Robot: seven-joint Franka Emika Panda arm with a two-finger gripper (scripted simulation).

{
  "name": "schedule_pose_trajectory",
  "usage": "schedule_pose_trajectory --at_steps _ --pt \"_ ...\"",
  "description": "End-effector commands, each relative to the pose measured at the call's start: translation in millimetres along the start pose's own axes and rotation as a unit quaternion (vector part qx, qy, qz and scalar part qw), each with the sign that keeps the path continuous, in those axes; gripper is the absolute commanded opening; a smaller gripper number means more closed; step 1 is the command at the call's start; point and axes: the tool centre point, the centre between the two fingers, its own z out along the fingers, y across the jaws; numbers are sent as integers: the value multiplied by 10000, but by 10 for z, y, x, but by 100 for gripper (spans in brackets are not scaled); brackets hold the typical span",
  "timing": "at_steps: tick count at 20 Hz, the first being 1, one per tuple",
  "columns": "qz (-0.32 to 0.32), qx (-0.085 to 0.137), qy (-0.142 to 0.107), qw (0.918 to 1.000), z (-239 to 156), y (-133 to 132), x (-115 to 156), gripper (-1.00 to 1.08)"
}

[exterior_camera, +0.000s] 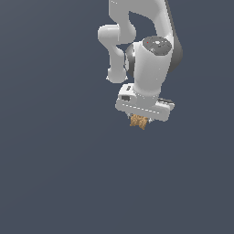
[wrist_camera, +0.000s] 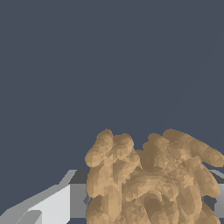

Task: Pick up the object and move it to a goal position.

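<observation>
The object [exterior_camera: 138, 121] is a small orange-tan bumpy lump poking out just below the white gripper body in the exterior view. My gripper [exterior_camera: 138, 119] points downward and is shut on it; the fingers are mostly hidden behind the hand and the lump. In the wrist view the object [wrist_camera: 148, 179] fills the lower middle, a cluster of knobbly lobes. One grey-white finger [wrist_camera: 48, 205] shows at one side of the lump, and a sliver of the other finger [wrist_camera: 218, 197] at the opposite side, both pressed against it.
The white arm [exterior_camera: 141, 41] reaches in from the top of the exterior view. Around the gripper there is only more of the white arm and a uniform dark grey-blue surface [exterior_camera: 55, 173], with no other objects or edges visible.
</observation>
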Motion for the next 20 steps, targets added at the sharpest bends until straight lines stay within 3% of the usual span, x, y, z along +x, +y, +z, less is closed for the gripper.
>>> schedule_pose_trajectory --at_steps 1,20 --pt "1 -3 -4 10000 -236 -91 59 -100" --pt "2 -2 -8 10000 -1535 -624 442 -100"
